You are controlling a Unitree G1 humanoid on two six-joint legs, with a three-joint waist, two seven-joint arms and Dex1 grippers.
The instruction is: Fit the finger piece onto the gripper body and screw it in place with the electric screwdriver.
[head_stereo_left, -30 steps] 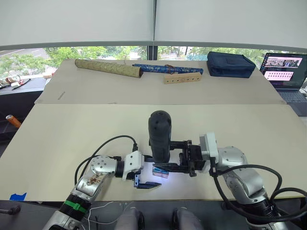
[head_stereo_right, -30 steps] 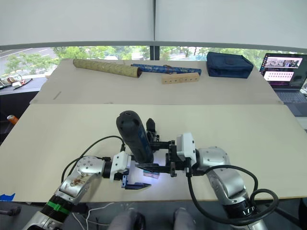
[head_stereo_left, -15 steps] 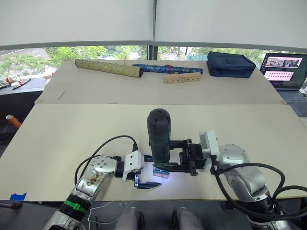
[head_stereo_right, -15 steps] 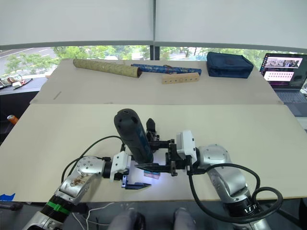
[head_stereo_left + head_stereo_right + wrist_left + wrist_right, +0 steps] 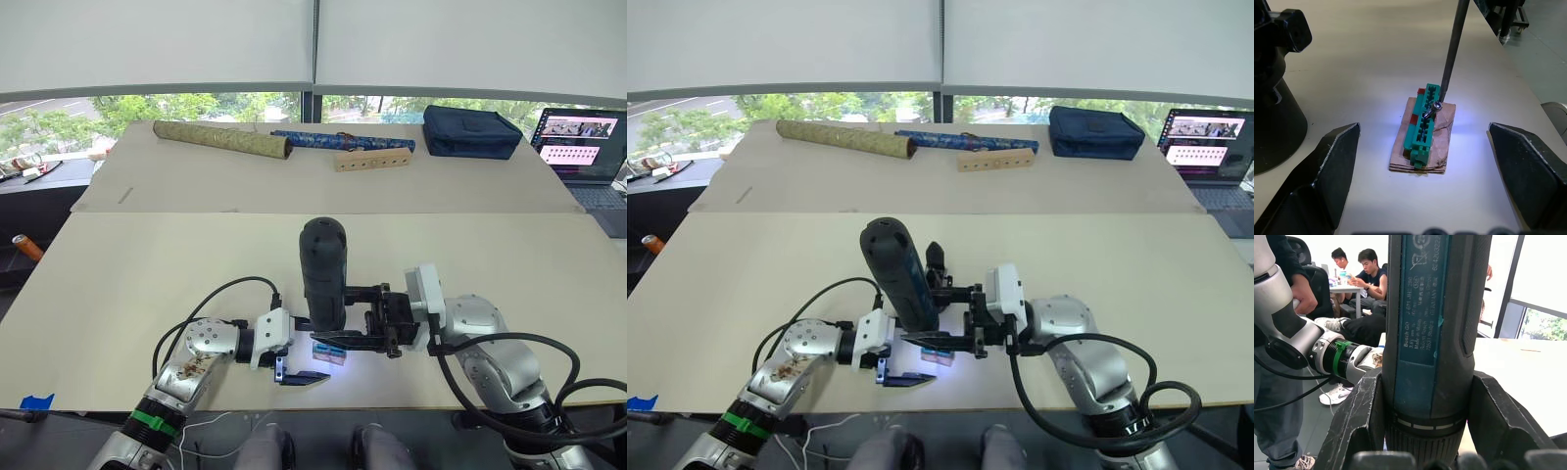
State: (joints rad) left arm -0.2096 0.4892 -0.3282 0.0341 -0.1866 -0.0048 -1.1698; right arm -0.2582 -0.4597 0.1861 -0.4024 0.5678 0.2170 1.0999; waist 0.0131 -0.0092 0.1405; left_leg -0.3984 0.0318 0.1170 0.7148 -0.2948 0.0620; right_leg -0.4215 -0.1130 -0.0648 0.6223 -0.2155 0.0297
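My right gripper (image 5: 942, 328) is clamping the electric screwdriver (image 5: 898, 274) upright, its bit touching a screw on the small green block (image 5: 1423, 126). My left gripper (image 5: 1425, 171) is waiting spread wide beside this block. The gripper body (image 5: 1273, 93) is standing near.

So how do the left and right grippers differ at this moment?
The right gripper is shut on the electric screwdriver, holding it upright; the left gripper is open and holds nothing. The screwdriver's bit touches the small green block on its brown pad, which lies lit between the left gripper's spread fingers. Both have black fingers and sit close together at the table's near edge.
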